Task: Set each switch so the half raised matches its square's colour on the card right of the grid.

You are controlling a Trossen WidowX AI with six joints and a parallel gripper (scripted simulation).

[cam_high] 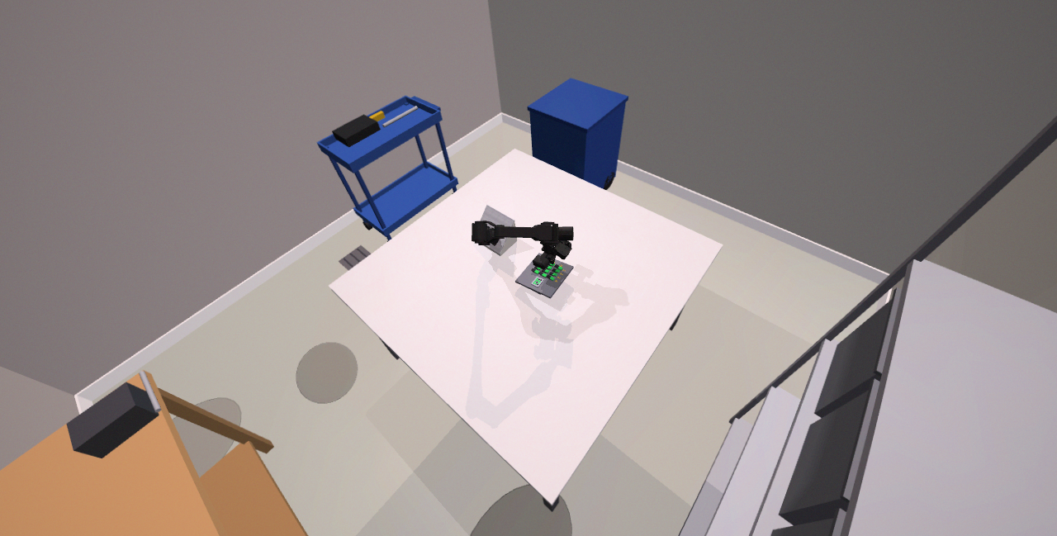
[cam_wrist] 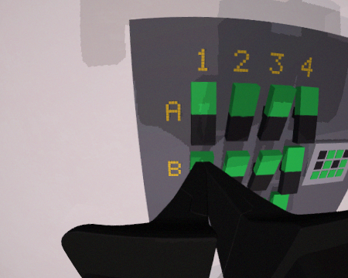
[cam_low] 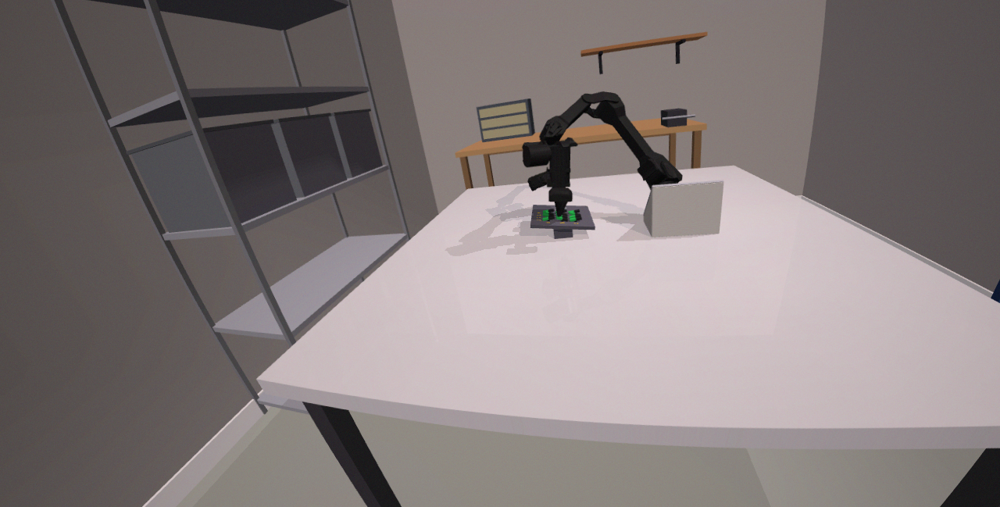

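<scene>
1. A black arm reaches over a white table (cam_low: 629, 308) and points its gripper (cam_wrist: 207, 172) straight down onto a small dark panel (cam_wrist: 158, 108) of rocker switches.

2. The jaws are clenched together with nothing between them, forming one blunt wedge for pushing.

3. In the wrist view the wedge tip sits at switch B1 (cam_wrist: 201, 157), the leftmost switch of the middle row, hiding its nearer half. Whether the tip is touching the switch cannot be told from any view.

4. Step in hand, as a judgement: pressing B1 – the tip is right on or just above it, so this looks like a flip under way or just about to land.

5. Next move, as a judgement: check B1 against its square on the card (cam_wrist: 331, 163), then lift straight up before moving sideways, so the wedge does not knock B2 (cam_wrist: 236, 164), just beside it.

6. The card lies on the panel to the right of row B, just beside B4 (cam_wrist: 291, 170).

7. Counts: one arm, one gripper, one panel, one card. The column labels read 1 to 4. Row A shows four switches, row B four, and only one green tip of a lower row (cam_wrist: 281, 202) peeks out – the rest of that row is hidden behind the gripper.

8. The card shows a grid of green and dark squares, mostly green; its squares are too small to read one by one with confidence.
</scene>
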